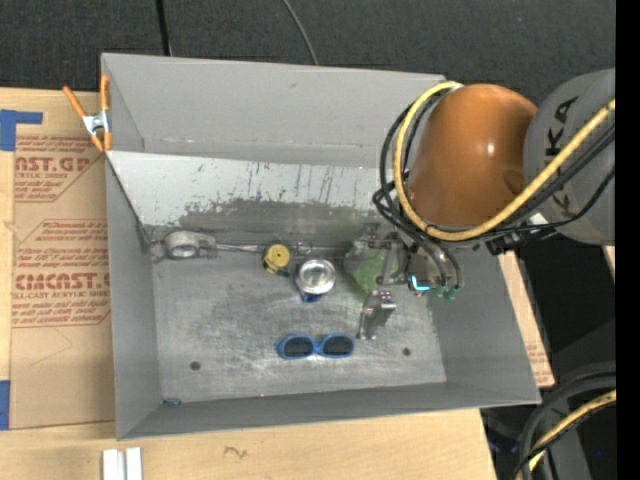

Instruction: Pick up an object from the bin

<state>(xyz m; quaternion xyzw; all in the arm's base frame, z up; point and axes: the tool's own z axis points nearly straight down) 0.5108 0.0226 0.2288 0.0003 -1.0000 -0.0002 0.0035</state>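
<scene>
**Camera view: arm low in the bin, nothing lifted yet**

A pale green thing (365, 270) lies in the right part of the grey metal bin (250, 98), about midway between its far and near walls and partly under the robot's wrist. Just to its near side the gripper (376, 316) hangs low over the bin floor. Whether it is released or clenched cannot be told, and nothing can be seen in its grasp. Judged from this, the pick is at the reaching stage: taking hold and lifting clear are both left to do.

Just left of the green thing stands a shiny silver can (315, 278). Further left is a small yellow round piece (277, 258), then a long-handled metal scoop (185, 245) with its bowl near the left wall. A pair of blue goggles (315, 347) lies apart from these, towards the near wall and left of the gripper.

The wrist's orange cover (465, 153) and looped cables (400, 168) hide the bin's far right corner — and the green thing's right side, so its kind is hard to make out.
</scene>
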